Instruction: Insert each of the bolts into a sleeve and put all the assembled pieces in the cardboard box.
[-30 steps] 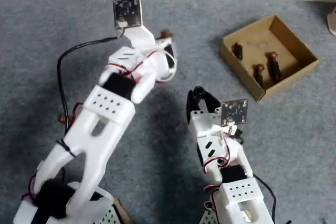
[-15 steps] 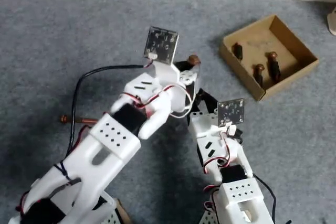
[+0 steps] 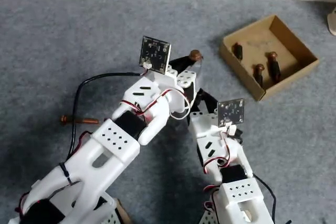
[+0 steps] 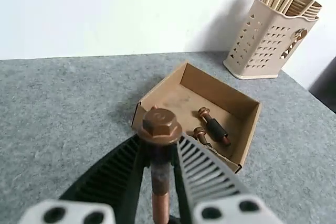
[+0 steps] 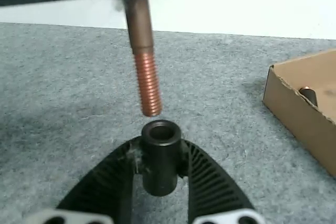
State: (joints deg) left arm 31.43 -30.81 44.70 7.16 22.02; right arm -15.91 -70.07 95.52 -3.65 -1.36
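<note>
Left gripper (image 4: 159, 148) pinches bolt (image 4: 160, 125), threads down; right gripper (image 5: 159, 162) pinches sleeve (image 5: 160, 148) upright. Tip hangs just above bore, slightly off-centre: centre it first, then lower straight.

The left arm (image 3: 131, 127) leans across the grey mat (image 3: 63, 35), putting the left gripper (image 4: 159, 141) straight above the right gripper (image 5: 160, 148) and closing off the way in from above. Only a thin gap separates the bolt (image 5: 142, 56) from the sleeve (image 5: 160, 156). Bare mat runs from there to the open-topped cardboard box (image 3: 240, 73), which has three pieces (image 3: 274, 66) on its floor. A loose bolt (image 3: 79, 120) lies left of the arm.
</note>
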